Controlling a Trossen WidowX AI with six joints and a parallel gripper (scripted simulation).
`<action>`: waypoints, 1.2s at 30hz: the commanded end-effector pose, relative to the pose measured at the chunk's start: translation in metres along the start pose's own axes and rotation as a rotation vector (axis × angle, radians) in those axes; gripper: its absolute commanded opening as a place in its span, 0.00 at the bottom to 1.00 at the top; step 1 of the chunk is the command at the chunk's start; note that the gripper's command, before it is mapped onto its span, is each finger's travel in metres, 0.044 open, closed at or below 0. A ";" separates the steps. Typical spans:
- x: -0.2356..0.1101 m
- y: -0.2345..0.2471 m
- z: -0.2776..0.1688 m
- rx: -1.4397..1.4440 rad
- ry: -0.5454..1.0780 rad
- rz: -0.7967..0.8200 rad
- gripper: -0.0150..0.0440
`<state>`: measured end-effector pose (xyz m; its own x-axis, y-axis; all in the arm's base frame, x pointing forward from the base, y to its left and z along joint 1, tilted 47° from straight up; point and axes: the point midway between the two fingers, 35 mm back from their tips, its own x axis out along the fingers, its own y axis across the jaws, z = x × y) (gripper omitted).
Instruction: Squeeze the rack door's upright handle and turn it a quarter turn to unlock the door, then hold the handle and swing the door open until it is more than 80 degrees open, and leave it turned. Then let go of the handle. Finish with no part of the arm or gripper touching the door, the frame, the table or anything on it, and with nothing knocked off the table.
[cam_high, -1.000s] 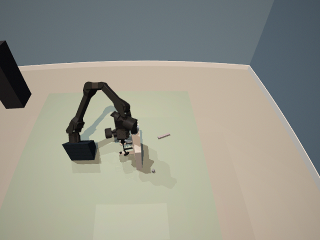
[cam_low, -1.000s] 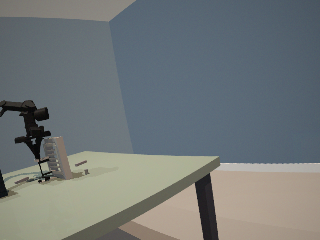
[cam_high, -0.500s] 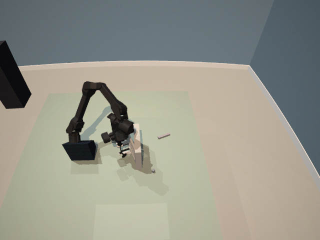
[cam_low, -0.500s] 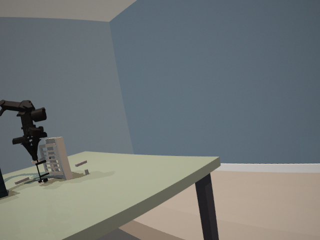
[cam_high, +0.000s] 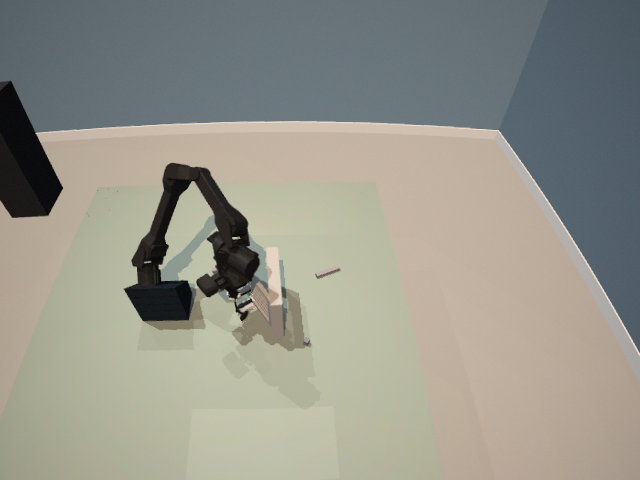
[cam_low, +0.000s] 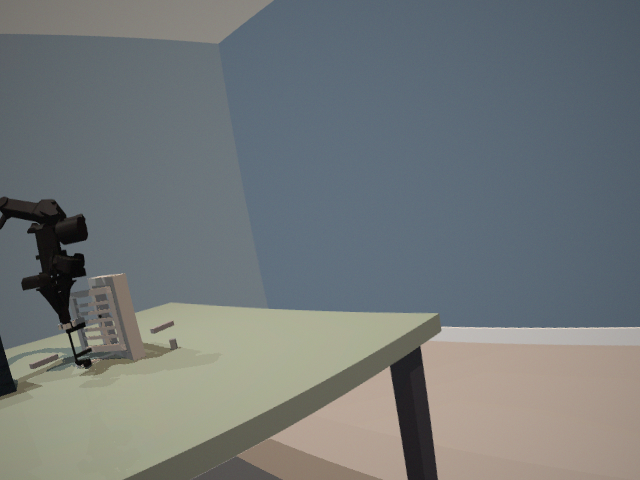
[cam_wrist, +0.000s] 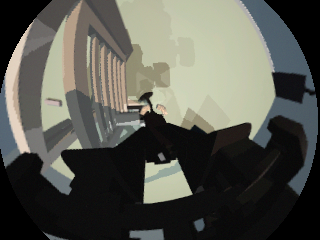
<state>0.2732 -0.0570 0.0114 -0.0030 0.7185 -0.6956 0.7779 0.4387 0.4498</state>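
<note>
In the exterior view, we see the black hand (cam_high: 239, 298) (cam_low: 65, 326) (cam_wrist: 155, 128) pointing down, its fingers clamped on the slim, dark upright handle (cam_low: 72, 343) (cam_wrist: 149, 102). The handle drops below the fingers as a thin straight rod, with short arms reaching sideways to the door (cam_high: 261, 300) (cam_low: 106, 349) (cam_wrist: 76, 55). That door is a pale, matte rectangle with straight, flat-faced slats and narrow gaps, just beside the hand. We find it ajar, slanting out from the thick, block-sided frame (cam_high: 275, 289) (cam_low: 126, 315) (cam_wrist: 20, 85), which stands upright beyond it from the hand.

Between door and frame we can make out a wedge of open room, most easily from the wrist. On the hand's other side, toward the squared dark base block (cam_high: 160, 304) (cam_low: 6, 366), there is a gap before the block's near face.

Past the frame from the hand, a pinkish square-edged bar (cam_high: 328, 271) (cam_low: 162, 327) (cam_wrist: 53, 102) and a small grey block (cam_high: 307, 342) (cam_low: 173, 343) lie apart on the smooth, pale green tabletop (cam_high: 356, 361) (cam_low: 258, 361) (cam_wrist: 215, 60). We see a similar bar (cam_low: 43, 361) near the hand on the base side. The tabletop's thick, straight front edge is well apart from the hand.
</note>
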 end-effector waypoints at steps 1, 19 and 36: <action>0.000 -0.003 0.002 -0.084 -0.005 0.007 0.28; 0.001 -0.036 0.018 -0.365 -0.007 0.005 0.28; 0.000 -0.064 0.042 -0.639 -0.009 0.003 0.28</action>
<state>0.2494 -0.1043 -0.0380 0.0095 0.7192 -0.6948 0.3086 0.6588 0.6861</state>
